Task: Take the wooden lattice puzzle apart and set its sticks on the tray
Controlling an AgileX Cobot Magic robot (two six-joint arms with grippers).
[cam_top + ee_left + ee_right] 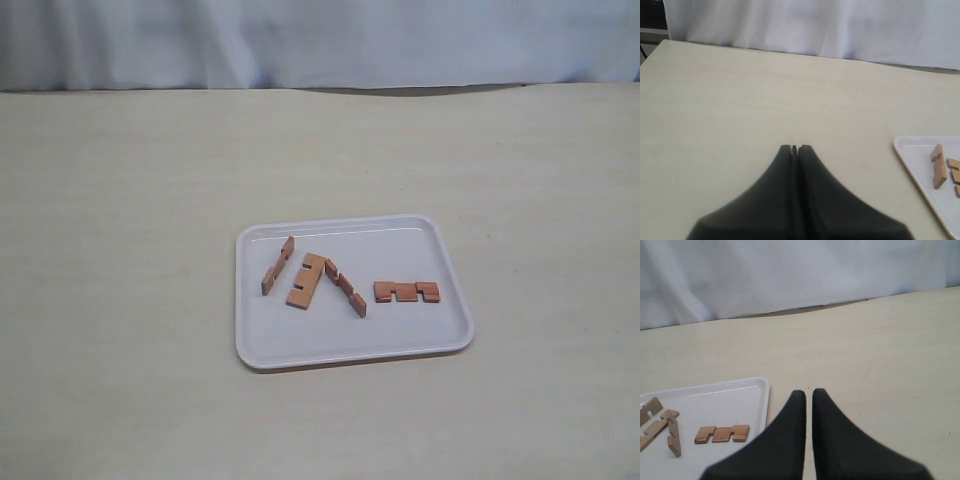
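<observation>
No interlocked lattice shows anywhere. Four loose reddish-brown notched sticks lie on the white tray: one at the left, a flat one, a slanted one close beside it, and one lying crosswise at the right. Neither gripper appears in the exterior view. My left gripper is shut and empty over bare table, left of the tray's corner. My right gripper has its fingers almost together with nothing between them, just right of the tray's rim and near the crosswise stick.
The tray sits a little right of the middle of a pale beige table. A white cloth backdrop hangs along the far edge. Nothing else stands on the table in these views.
</observation>
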